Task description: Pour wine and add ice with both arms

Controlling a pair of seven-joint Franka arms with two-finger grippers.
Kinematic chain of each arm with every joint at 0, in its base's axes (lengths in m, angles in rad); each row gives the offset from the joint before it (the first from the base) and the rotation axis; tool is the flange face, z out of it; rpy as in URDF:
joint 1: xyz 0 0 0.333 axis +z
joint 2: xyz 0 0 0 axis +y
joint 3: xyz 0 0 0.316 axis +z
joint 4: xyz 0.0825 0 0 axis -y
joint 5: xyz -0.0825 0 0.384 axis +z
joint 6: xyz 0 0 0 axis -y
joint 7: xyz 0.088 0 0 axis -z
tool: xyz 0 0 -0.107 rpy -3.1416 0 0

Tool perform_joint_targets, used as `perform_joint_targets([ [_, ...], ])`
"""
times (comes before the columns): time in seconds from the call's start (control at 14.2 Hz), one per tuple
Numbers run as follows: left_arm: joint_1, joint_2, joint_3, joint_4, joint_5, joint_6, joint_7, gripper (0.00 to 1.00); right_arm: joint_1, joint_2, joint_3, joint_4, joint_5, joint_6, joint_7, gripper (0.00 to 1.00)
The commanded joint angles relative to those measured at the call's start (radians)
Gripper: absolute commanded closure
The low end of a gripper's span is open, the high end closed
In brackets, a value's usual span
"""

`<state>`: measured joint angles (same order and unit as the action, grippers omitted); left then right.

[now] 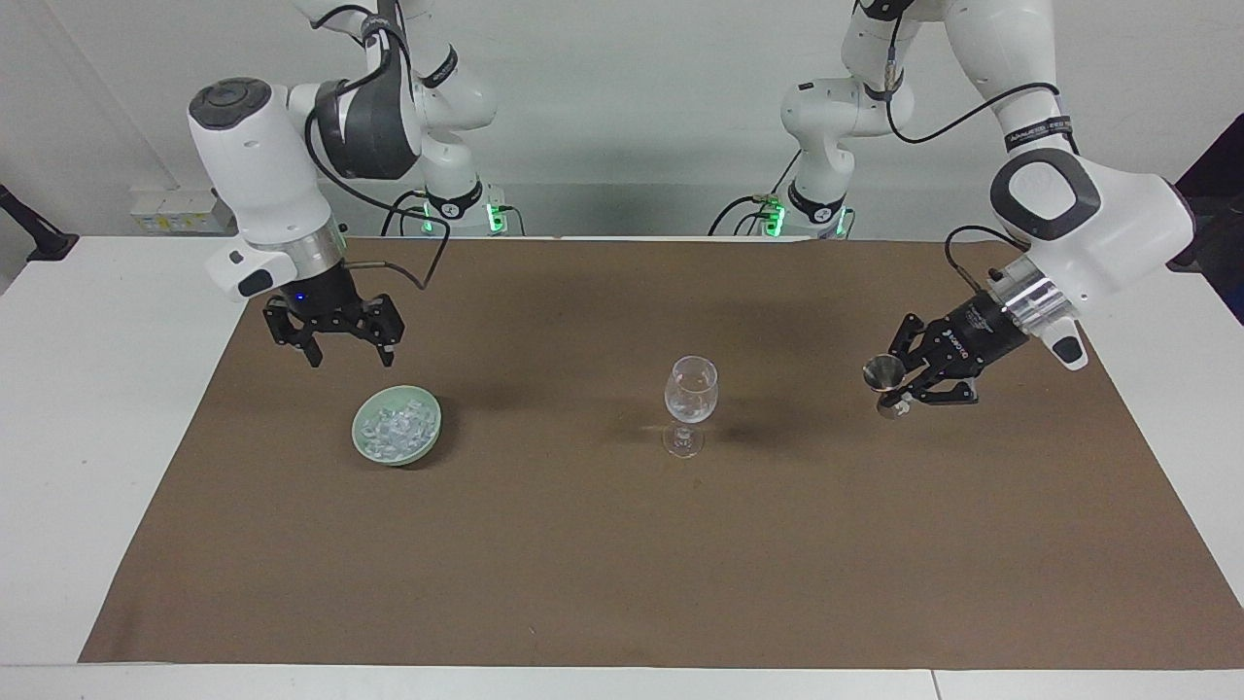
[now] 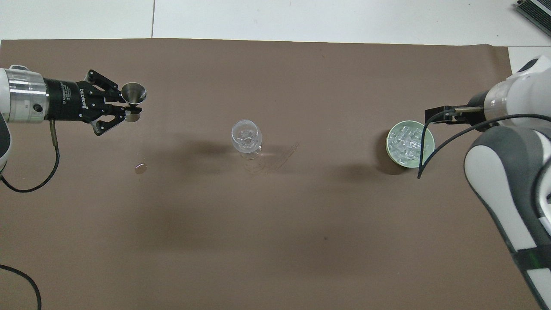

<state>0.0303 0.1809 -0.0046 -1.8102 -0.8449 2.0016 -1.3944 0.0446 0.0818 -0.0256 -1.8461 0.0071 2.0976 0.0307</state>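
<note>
A clear stemmed glass [image 1: 691,389] stands upright mid-mat; it also shows in the overhead view [image 2: 246,135]. A pale green bowl [image 1: 430,437] holds a heap of ice [image 1: 394,426] toward the right arm's end, and the ice also shows in the overhead view [image 2: 407,144]. My right gripper [image 1: 348,356] hangs open and empty, high over the mat near the bowl's rim. My left gripper [image 1: 902,391] is shut on a small metal jigger [image 1: 882,370], held upright above the mat toward the left arm's end, well apart from the glass. The overhead view shows that gripper [image 2: 129,113] and the jigger [image 2: 133,92] too.
A brown mat [image 1: 622,564] covers most of the white table [image 1: 87,389]. A small pale speck [image 2: 140,168] lies on the mat near my left gripper. Faint wet streaks [image 2: 280,156] mark the mat beside the glass.
</note>
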Motion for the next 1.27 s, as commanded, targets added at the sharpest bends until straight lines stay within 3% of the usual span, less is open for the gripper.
perform_joint_targets([
  [0.0,0.075,-0.011,-0.014,-0.115,-0.173,-0.003,0.159,1.0,0.0,-0.014,0.003,-0.096,-0.016,0.087,0.017,0.0],
  [0.28,0.118,0.011,-0.014,-0.201,-0.313,0.002,0.27,1.0,0.004,0.024,0.003,-0.191,-0.018,0.252,0.015,0.0],
  [0.77,0.258,0.095,-0.014,-0.281,-0.447,-0.055,0.466,1.0,0.008,0.055,0.003,-0.286,-0.019,0.37,0.029,0.0],
  [1.2,0.263,0.098,-0.014,-0.37,-0.579,-0.053,0.563,1.0,0.006,0.078,0.003,-0.317,-0.021,0.426,0.029,0.07],
])
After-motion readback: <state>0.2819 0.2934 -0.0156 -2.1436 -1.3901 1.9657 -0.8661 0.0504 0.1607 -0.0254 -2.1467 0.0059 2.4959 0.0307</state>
